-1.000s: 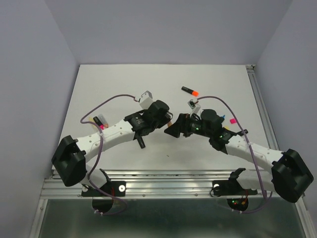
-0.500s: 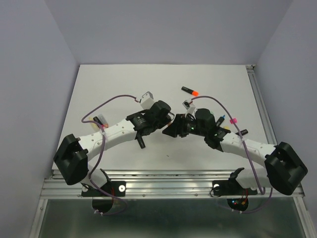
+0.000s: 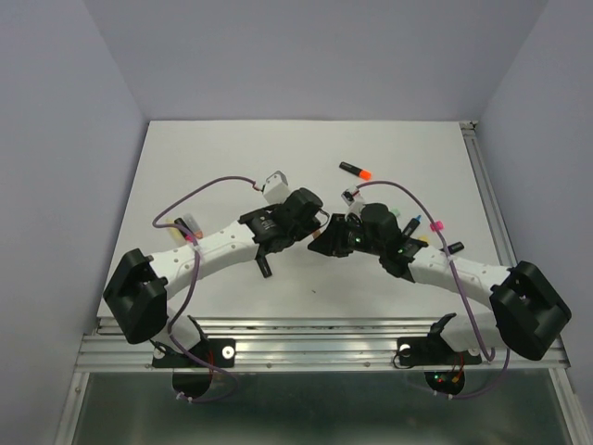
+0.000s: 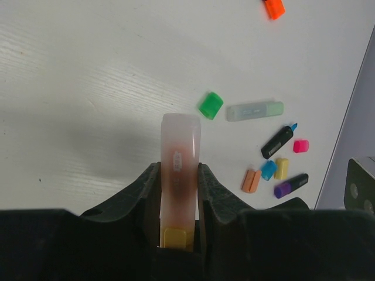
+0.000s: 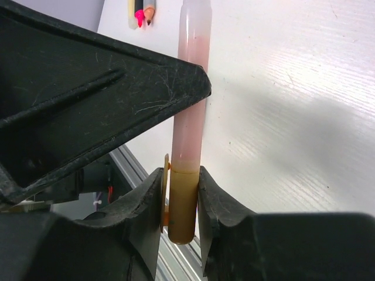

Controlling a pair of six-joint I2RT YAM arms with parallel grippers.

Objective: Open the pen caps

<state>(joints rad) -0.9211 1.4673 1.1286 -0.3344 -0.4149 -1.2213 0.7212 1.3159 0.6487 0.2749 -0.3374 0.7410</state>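
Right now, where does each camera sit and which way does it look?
Top external: high behind the arms, looking down on the table; the left arm and right arm show.
Left wrist: on the left arm's wrist, looking past the left gripper, which clamps a pale pink highlighter, toward the table.
Right wrist: looks along the right gripper, shut on the highlighter's yellowish cap.
Shared: both wrist views show that highlighter.

The top view looks down from behind onto the whole table [image 3: 232, 158], bases [image 3: 139, 301] at frame bottom. Both wrist views sit very close, sharing one pen [image 4: 180, 152] mid-frame.
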